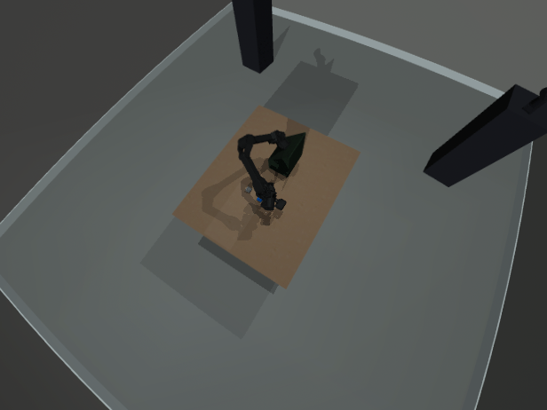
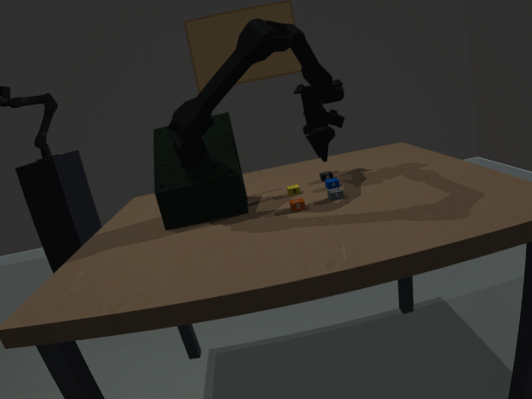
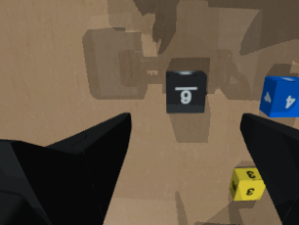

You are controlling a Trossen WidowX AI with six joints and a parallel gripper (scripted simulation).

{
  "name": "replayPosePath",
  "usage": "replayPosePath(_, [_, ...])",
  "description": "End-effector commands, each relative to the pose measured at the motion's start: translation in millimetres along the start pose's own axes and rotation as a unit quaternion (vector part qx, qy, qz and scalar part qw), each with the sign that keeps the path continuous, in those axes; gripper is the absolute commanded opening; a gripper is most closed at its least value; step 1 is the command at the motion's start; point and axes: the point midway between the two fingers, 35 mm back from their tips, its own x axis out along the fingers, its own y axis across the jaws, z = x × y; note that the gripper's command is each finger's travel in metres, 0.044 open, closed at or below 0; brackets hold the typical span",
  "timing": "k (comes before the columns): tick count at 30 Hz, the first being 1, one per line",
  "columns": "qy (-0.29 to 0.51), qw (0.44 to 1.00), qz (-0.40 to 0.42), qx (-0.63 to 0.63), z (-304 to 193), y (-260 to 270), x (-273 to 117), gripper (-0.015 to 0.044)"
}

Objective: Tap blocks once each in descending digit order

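My gripper [image 2: 325, 160] [image 3: 186, 120] is open and empty, pointing down. It hangs above the black block [image 2: 326, 176] [image 3: 186, 93], which shows a 6 or 9 with a bar and lies between the fingertips' lines in the wrist view, slightly beyond the tips. The blue block [image 1: 259, 200] [image 2: 332, 183] [image 3: 280, 97] shows 4, at the right of the wrist view. The yellow block [image 2: 294, 190] [image 3: 247, 184] shows 3, beside the right finger in that view. The grey block [image 1: 248, 189] [image 2: 335, 194] shows 1. The orange block [image 2: 297, 205] shows 0.
The wooden table [image 1: 311, 177] [image 2: 242, 259] carries the arm's dark green base box [image 1: 289, 153] [image 2: 200, 199]. The blue and grey blocks stand close together in the exterior view. Arm shadows fall across the table.
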Motion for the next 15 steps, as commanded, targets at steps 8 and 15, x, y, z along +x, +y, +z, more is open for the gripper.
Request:
replayPosePath(8, [0.005,1.000,-0.006,-0.011,-7.6,0.3,16.1,0.0020])
replayPosePath(15, [0.005,1.000,-0.006,-0.011,-7.6,0.3,16.3,0.0020])
